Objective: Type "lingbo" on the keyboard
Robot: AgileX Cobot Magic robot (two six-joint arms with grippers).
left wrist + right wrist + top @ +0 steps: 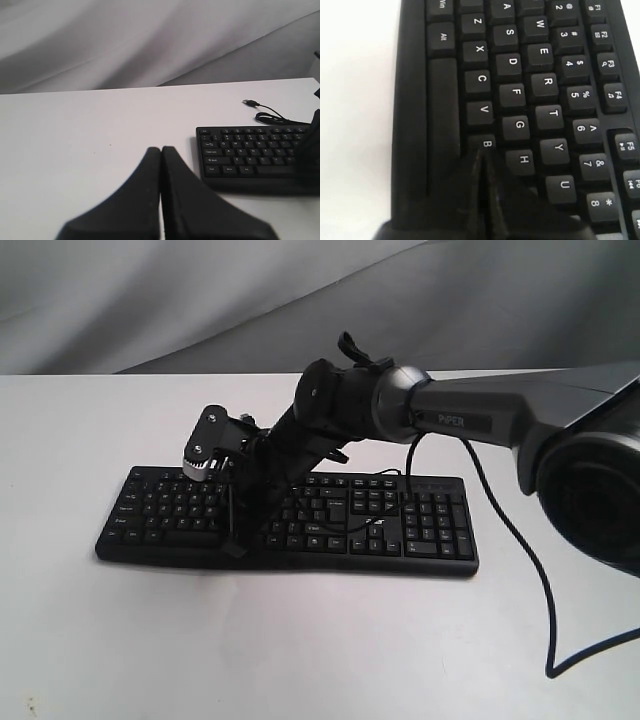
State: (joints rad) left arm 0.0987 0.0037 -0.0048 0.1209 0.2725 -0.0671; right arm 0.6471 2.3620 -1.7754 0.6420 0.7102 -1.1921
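Black right gripper [481, 156], jaws closed flat together and holding nothing, has its tip at the B key [487, 144], so letter 5 of 6 seems in hand. Next, I judge, it must lift and travel right and farther back to O. The keyboard [420, 530] lies mid-way across the white table [100, 640]. The left gripper [161, 155], likewise closed and empty, hangs off the keyboard's left end.

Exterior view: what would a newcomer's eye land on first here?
A big grey-and-black robot arm extends from the right over the wide black plastic keyboard on the white table. Its shut right claw points down at the B key.
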